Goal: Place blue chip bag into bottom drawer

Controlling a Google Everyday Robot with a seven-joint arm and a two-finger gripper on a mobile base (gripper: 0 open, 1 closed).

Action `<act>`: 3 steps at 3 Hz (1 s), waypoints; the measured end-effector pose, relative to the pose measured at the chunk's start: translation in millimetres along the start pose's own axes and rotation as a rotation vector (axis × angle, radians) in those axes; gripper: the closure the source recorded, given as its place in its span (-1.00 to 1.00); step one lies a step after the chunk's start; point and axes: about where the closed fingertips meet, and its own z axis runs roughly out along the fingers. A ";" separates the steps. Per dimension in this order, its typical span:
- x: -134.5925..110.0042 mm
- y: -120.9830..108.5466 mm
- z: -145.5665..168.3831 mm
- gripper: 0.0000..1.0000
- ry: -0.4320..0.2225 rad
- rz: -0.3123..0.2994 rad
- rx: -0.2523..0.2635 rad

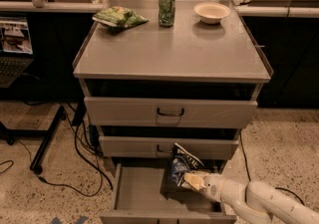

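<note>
The pale arm (264,202) enters from the lower right and is cut off by the frame's edge, so only its forearm and wrist show. The claw (191,180) sits at its left end, over the right part of the open bottom drawer (137,190). Its yellowish fingers (195,183) are closed on the lower edge of the blue chip bag (180,162), and their tips are partly masked by the crumpled foil.

The bag stands up and to the left from the claw. Its top corner overlaps the front of the middle drawer (129,146) and hides part of that drawer's black handle. The bag hangs above the drawer floor; whether it touches the floor cannot be made out.

The drawer's front panel is clipped by the bottom of the frame, and its right wall is hidden behind the arm.

Well above the claw is the top drawer (209,113). Beyond it, on the cabinet's grey surface (174,51), lie a green chip bag (119,17), a green can (166,8) and a pale bowl (212,12).
</note>
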 end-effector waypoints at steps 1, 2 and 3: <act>28.9 -25.0 7.9 1.00 0.046 0.081 0.041; 48.2 -46.7 19.4 1.00 0.111 0.142 0.067; 49.4 -57.6 33.5 1.00 0.154 0.146 0.068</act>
